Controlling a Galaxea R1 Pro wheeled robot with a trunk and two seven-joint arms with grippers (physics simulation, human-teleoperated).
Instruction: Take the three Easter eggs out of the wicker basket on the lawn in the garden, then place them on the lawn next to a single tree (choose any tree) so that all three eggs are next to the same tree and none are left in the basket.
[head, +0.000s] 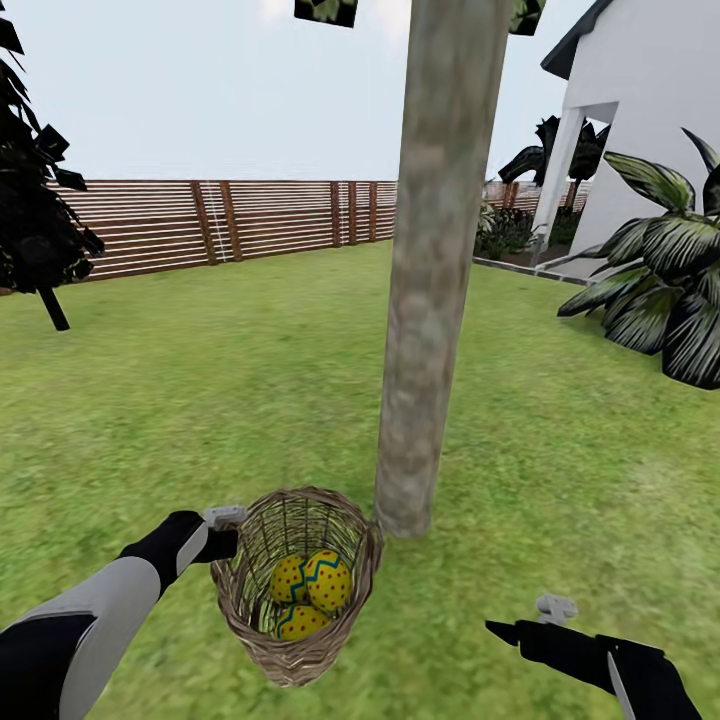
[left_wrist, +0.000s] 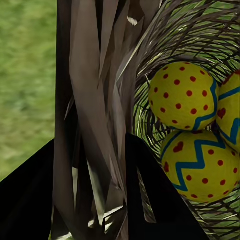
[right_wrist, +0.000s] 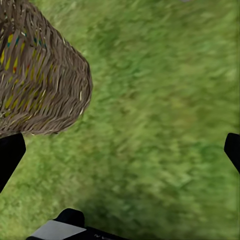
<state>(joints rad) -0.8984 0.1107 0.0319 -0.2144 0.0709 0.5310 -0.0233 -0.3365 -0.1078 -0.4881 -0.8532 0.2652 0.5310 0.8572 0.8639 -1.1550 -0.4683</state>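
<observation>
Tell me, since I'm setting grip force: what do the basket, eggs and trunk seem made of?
The wicker basket looks like woven brown wicker, matte, with open gaps between strands. The Easter eggs look smooth and hard with painted dots, perhaps plastic. The tree trunk looks like smooth, mottled grey-beige bark.

Three yellow Easter eggs (head: 308, 590) carry red dots and blue zigzag bands inside the brown woven wicker basket (head: 300, 655). The mottled green lawn (head: 200, 380) surrounds a pale grey-beige mottled tree trunk (head: 430, 300). The slatted wooden fence (head: 230, 222) is brown.
</observation>
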